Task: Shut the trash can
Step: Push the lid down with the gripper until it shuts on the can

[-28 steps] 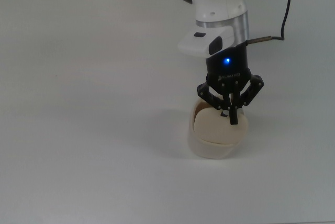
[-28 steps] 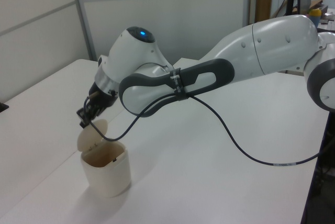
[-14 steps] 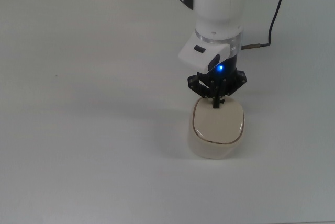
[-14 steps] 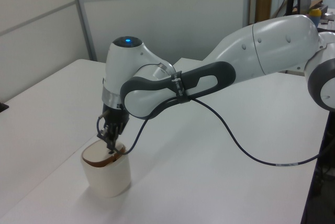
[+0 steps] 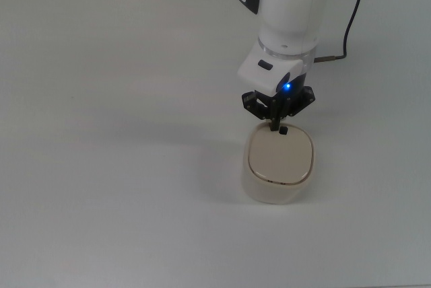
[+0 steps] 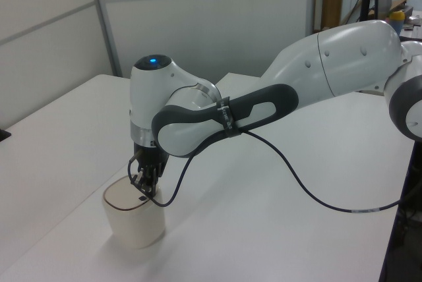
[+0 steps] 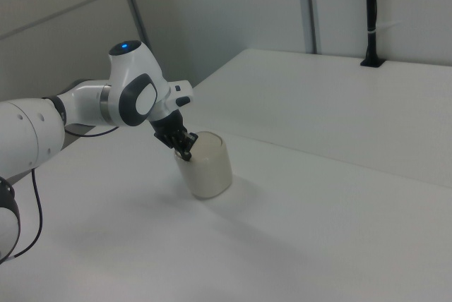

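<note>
Trash can (image 5: 279, 165) sits on the white table (image 5: 101, 133), well in from every edge, nearer the top view's lower edge than the far one; lid (image 5: 281, 156) looks flat and flush w/ the rim, knob (image 5: 283, 130) showing at its far edge. Gripper (image 5: 275, 124) hangs just over that edge beside the knob, fingers pinched together w/ nothing visibly held. Closing looks basically done, so next move prob just calls for a straight lift clear w/o snagging the knob.
</note>
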`<state>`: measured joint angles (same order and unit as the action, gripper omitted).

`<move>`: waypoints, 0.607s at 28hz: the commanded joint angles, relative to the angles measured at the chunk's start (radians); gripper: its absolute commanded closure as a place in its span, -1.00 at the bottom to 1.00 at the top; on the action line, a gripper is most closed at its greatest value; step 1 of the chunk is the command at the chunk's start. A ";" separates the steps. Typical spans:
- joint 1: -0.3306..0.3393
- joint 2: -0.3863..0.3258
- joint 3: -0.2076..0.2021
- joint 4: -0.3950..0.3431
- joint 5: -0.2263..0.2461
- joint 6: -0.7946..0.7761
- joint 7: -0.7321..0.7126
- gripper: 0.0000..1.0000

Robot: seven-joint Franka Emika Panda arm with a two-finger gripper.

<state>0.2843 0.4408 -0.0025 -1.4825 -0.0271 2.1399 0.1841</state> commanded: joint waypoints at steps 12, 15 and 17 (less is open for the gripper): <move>0.010 0.050 -0.005 -0.047 -0.027 -0.015 0.006 1.00; 0.009 0.059 -0.005 -0.052 -0.031 -0.017 0.008 1.00; 0.009 0.061 -0.005 -0.050 -0.033 -0.015 0.008 1.00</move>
<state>0.2843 0.4459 -0.0025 -1.4836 -0.0289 2.1389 0.1839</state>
